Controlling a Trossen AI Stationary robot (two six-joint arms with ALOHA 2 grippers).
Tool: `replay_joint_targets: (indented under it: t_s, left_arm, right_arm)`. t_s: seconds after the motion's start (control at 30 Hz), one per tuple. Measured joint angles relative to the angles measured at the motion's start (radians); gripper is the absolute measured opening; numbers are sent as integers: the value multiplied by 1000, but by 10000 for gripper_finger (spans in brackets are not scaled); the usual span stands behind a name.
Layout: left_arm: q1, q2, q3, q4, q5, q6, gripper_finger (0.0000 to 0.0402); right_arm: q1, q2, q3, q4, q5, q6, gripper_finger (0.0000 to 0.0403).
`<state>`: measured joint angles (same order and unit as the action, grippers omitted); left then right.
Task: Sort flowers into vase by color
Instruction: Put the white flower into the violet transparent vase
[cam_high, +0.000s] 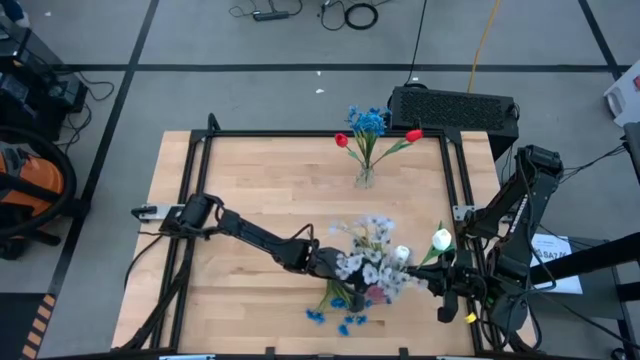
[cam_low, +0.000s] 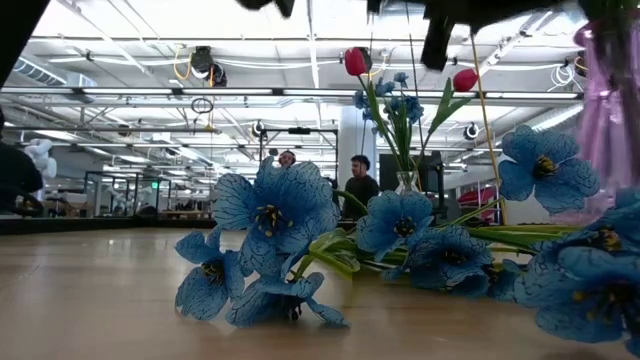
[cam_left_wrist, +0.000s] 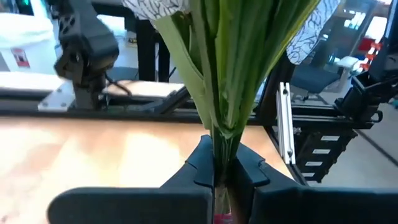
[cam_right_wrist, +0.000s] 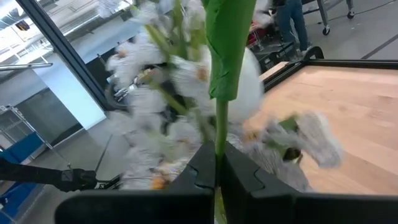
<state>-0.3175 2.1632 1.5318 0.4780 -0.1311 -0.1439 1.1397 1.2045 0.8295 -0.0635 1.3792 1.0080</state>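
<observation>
The left gripper (cam_left_wrist: 220, 169) clamps green stems (cam_left_wrist: 233, 74). The right gripper (cam_right_wrist: 216, 163) pinches a white tulip's (cam_high: 441, 239) stem.

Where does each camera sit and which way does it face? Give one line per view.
High view: overhead, straight down on the table; both arms show.
Low view: at tabletop height, level across blue flowers toward the vase.
Left wrist view: behind the left claw, shut on green stems.
Right wrist view: behind the right claw, shut on a white tulip's stem.
Shared: high and low views both show the vase's red tulips.
</observation>
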Motion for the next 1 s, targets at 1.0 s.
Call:
replay_joint_targets:
  t_s: [1.0]
  left_arm:
    - [-11,0,136,-263,-11,79,15]
  right_arm:
    - [-34,179,3,5,23,50,0]
